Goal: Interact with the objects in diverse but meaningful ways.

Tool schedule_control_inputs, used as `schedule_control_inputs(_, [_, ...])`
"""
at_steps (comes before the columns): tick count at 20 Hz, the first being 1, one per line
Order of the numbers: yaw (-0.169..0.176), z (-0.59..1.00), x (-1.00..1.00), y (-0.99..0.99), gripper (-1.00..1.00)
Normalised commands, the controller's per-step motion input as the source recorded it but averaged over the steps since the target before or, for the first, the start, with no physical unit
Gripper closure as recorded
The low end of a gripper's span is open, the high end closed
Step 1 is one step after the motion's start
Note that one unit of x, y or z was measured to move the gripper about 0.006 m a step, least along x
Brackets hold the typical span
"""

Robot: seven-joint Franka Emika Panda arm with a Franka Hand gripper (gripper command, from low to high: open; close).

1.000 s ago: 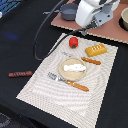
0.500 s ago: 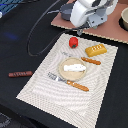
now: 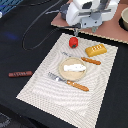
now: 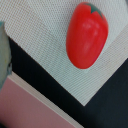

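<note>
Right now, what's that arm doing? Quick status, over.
Gripper above the mat's far corner, jaws open. Red tomato directly below, untouched on the placemat. Nothing blocking it. Over.

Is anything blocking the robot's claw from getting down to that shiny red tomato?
Nothing visible does. The red toy tomato lies alone near a corner of the pale woven placemat, and the wrist view shows it unobstructed.

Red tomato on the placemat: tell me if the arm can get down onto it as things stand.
Probably yes. The red tomato lies alone near a corner of the placemat, with nothing on top of it or touching it. The arm hangs just beyond it, and the wrist view looks straight at it; the jaws are open.
</note>
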Motion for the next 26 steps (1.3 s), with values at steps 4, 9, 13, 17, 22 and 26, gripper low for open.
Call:
schedule_control_inputs(4, [-0.1,-0.23,-0.82,-0.01,-1.0])
schedule_control_inputs(9, [-0.098,-0.2,-0.83,-0.04,-1.0])
schedule_control_inputs(13, [-0.085,-0.23,-0.68,-0.09,-1.0])
schedule_control_inputs(17, [-0.083,-0.31,-0.7,-0.16,-1.0])
schedule_control_inputs(22, [-0.07,-0.38,-0.64,-0.17,-1.0])
schedule_control_inputs(26, [-0.051,-0.42,-0.6,-0.15,-1.0])
